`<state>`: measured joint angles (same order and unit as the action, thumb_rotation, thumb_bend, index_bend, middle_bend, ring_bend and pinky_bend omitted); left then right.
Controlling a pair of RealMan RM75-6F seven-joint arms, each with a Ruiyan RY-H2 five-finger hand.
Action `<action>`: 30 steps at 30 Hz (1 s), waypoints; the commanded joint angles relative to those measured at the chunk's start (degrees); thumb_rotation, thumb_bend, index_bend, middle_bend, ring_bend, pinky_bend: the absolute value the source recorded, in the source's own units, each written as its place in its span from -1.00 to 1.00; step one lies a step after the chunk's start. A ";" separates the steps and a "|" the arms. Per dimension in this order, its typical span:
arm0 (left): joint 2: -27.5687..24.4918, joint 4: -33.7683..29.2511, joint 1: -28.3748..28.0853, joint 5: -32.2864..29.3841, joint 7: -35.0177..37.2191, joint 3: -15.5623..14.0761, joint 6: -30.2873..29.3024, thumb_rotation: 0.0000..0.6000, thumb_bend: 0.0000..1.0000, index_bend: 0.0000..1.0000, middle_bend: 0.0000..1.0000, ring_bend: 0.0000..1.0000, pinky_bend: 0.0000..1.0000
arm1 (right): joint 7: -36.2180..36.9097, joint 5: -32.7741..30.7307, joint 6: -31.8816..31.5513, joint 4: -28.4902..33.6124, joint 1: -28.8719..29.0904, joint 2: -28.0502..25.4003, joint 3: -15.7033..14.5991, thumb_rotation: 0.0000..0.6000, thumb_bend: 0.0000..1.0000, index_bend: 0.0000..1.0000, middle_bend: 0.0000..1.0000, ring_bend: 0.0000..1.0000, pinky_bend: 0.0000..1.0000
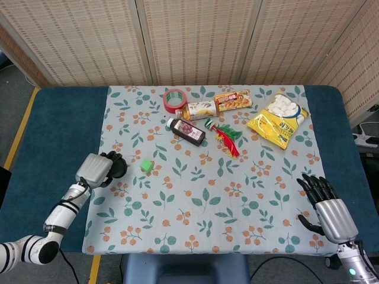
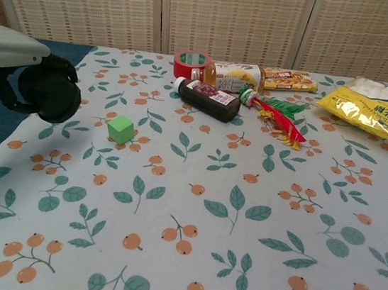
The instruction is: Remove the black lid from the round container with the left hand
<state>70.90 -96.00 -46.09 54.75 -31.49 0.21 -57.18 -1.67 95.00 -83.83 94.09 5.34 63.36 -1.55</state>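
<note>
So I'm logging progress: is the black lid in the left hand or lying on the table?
In the hand. The left hand has its fingers wrapped round the black lid. No round container shows in either view.
</note>
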 commanded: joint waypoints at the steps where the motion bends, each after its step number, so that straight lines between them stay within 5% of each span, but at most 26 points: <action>1: -0.86 -9.08 -0.57 -2.60 -10.16 -2.15 -2.87 1.00 0.50 0.40 0.62 0.39 0.79 | -0.02 0.24 0.16 0.06 0.09 -0.02 -0.17 1.00 -0.65 -1.00 -1.00 -1.00 -1.00; 12: 2.85 -8.10 -5.94 -18.98 -21.00 -3.77 1.31 1.00 0.42 0.26 0.48 0.28 0.66 | 1.20 0.92 -0.82 -0.06 -0.26 -0.64 -0.46 1.00 -0.65 -1.00 -1.00 -1.00 -1.00; 18: 4.33 -6.68 -8.07 -24.49 -22.29 -4.92 3.56 1.00 0.16 -0.37 0.05 -0.04 0.45 | 1.08 1.03 -0.51 0.00 -0.14 -0.64 -0.59 1.00 -0.65 -1.00 -1.00 -1.00 -1.00; 23: 5.08 -5.43 -8.47 -24.66 -21.13 -5.76 4.56 1.00 0.00 -0.97 -0.75 -0.77 0.20 | 0.96 0.97 -0.65 0.16 -0.24 -0.67 -0.56 1.00 -0.65 -1.00 -1.00 -1.00 -1.00; 26: 5.10 -5.15 -8.46 -23.51 -19.64 -5.57 4.64 1.00 -0.09 -1.00 -0.99 -0.99 -0.02 | 0.95 0.92 -0.71 0.18 -0.26 -0.66 -0.53 1.00 -0.65 -1.00 -1.00 -1.00 -1.00; 30: 4.67 -5.41 -7.22 -18.88 -16.52 -5.23 3.40 1.00 -0.16 -1.00 -1.00 -1.00 -0.20 | 0.82 0.85 -0.48 0.14 -0.17 -0.60 -0.52 1.00 -0.65 -1.00 -1.00 -1.00 -1.00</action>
<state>75.84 -101.27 -54.04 33.51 -49.79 -5.25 -53.07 -0.85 95.85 -84.31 94.23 5.17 62.76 -2.07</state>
